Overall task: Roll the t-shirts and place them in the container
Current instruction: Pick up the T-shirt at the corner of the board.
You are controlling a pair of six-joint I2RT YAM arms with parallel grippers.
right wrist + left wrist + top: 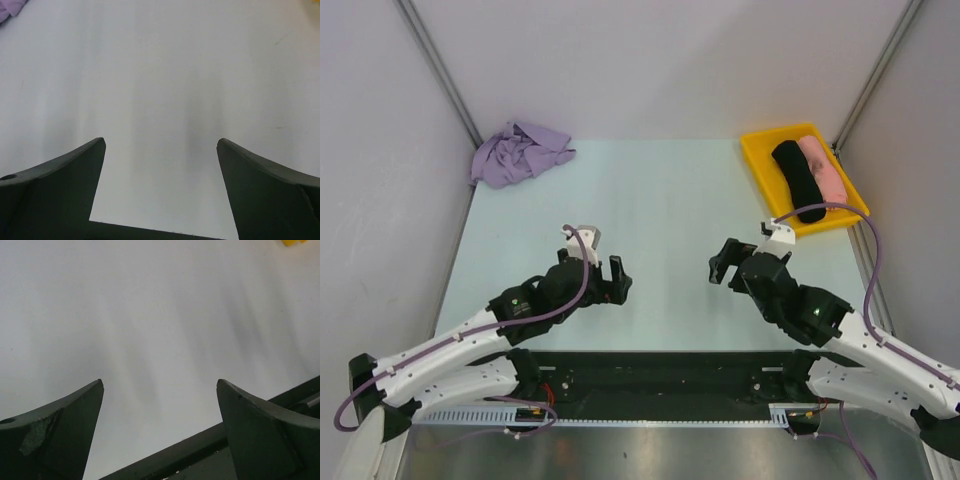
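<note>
Both hands were released, with nothing between the fingers. In the top view the left hand [619,279] and the right hand [718,264] pointed toward each other over the near middle of the desk [660,195], well apart, and bare desk lay between them.

The lavender t-shirt [520,152] lay crumpled in a heap, far from both hands, at the far corner of the desk on the left hand's side. Only the top view showed it whole. The right wrist view caught only a small purple edge of it [9,6], far ahead of the right hand [160,142] and to its left. The left wrist view did not show it.

The black t-shirt [798,181] and the pink t-shirt [823,168] lay rolled, side by side and touching, inside a yellow tray [756,152]. The tray was behind the right hand, on its far side. The shirts were seen only from the top. The left wrist view showed only a small yellow corner of the tray [294,242], far ahead of the left hand [160,385] and to its right, with a dark edge low on the right.

Under both hands the wrist views showed only plain pale desk with soft shadows.
</note>
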